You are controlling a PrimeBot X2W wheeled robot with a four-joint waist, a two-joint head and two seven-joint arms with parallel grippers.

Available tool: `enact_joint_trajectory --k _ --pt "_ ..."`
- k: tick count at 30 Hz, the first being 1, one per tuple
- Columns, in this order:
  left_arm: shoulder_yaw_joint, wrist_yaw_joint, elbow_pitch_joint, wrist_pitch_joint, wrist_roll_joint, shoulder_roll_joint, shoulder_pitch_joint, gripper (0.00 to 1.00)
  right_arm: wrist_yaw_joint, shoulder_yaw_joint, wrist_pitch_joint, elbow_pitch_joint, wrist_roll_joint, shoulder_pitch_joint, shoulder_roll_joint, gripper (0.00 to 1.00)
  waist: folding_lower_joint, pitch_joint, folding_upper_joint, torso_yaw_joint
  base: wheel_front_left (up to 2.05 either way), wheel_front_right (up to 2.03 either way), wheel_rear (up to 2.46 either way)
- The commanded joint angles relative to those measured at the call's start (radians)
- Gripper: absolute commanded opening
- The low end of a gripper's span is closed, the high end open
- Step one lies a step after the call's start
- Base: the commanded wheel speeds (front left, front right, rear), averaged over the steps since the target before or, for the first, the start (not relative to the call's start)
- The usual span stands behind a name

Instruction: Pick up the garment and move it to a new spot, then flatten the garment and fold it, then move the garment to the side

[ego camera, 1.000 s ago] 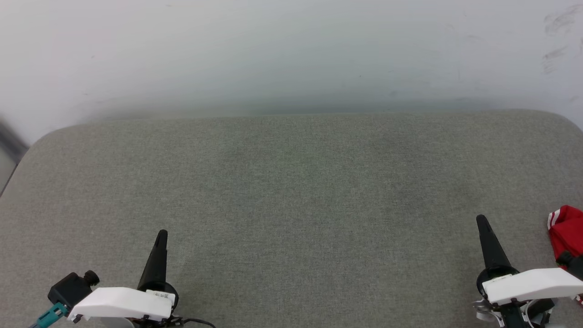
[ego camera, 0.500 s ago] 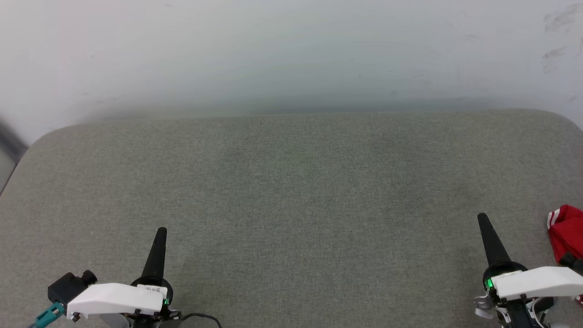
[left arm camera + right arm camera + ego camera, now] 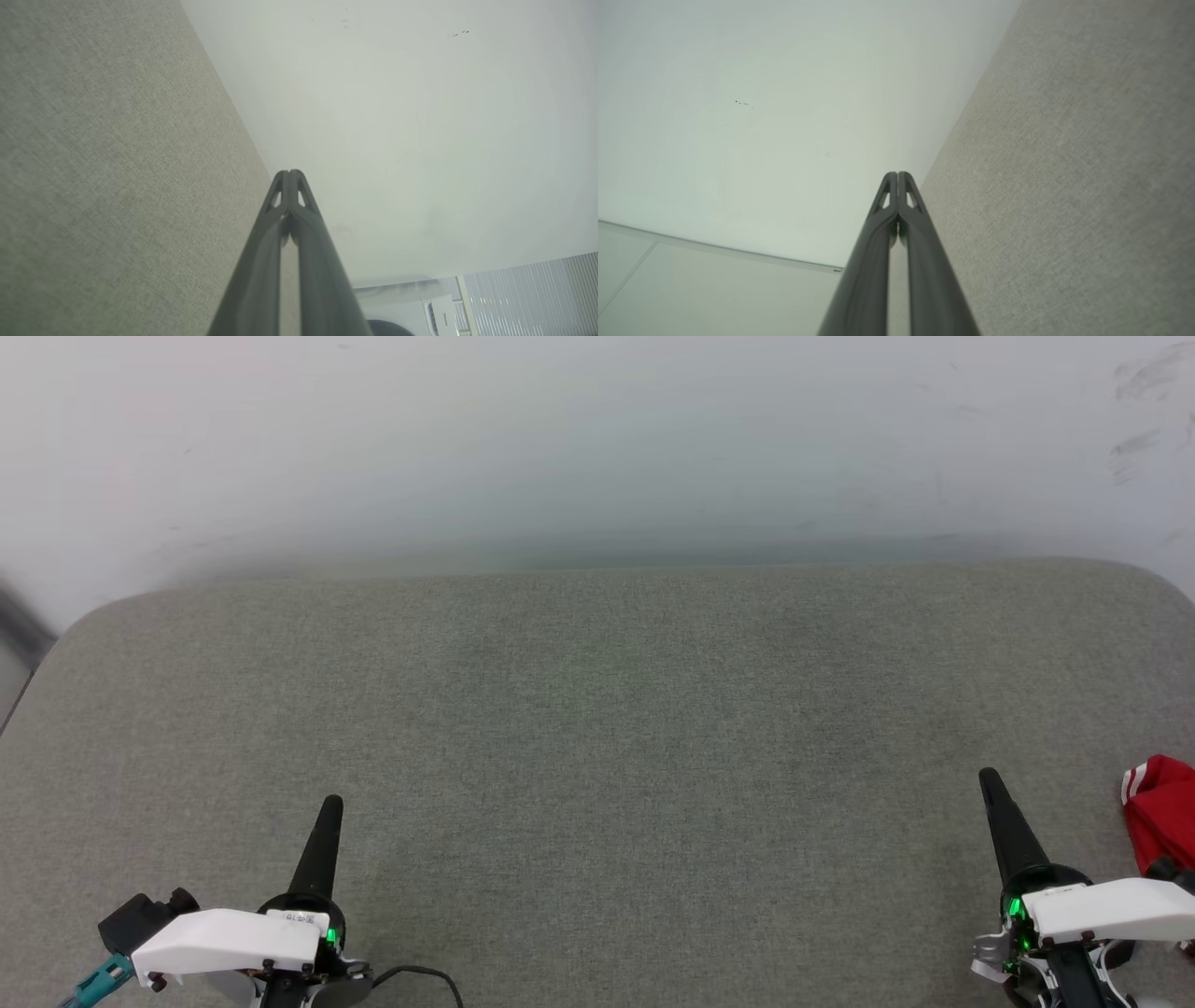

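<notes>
Both grippers are raised above the near edge of the grey fabric-covered desk (image 3: 597,709), fingers pointing toward the far white wall (image 3: 597,448). The left gripper (image 3: 331,803) is at the near left and the right gripper (image 3: 988,779) at the near right. Each wrist view shows the two dark fingers pressed together at the tips with nothing between them, for the left gripper (image 3: 289,173) and the right gripper (image 3: 897,173) alike. The garment (image 3: 1160,807) lies at the far right margin of the desk, just beside the right arm's white housing. Only a red bunch with a strip of red-and-white trim is in the picture, and the rest is cut off by the edge. That much cannot settle whether it is a loose heap or a folded stack. The scene would fit a shirt waiting to be lifted to the bare middle of the desk, or one already folded and set to the side. The sound course, in my judgement, is to bring the whole garment into the head view and read its outline before committing either arm. The right arm should also move gently, since it sits close enough to snag and drag the soft jersey cloth.
</notes>
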State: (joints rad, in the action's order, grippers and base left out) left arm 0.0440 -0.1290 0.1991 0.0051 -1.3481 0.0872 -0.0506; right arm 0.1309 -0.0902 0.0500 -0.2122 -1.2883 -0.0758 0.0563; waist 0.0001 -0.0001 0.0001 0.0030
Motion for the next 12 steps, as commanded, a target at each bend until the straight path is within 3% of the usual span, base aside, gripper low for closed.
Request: enact_joint_trajectory --k 1,12 --pt "0.007 -0.002 -0.001 0.006 -0.022 0.001 -0.024 0.0 0.0 -0.004 0.004 0.001 -0.024 -0.019 -0.004 0.0 -0.0001 0.0 -0.0001 0.0 0.0 0.0 0.0" --pt "0.017 -0.002 0.013 0.031 -0.104 -0.005 -0.035 0.0 0.0 -0.011 0.023 -0.009 -0.117 -0.026 -0.005 0.0 -0.0001 0.001 -0.0001 -0.001 0.0 0.0 0.0"
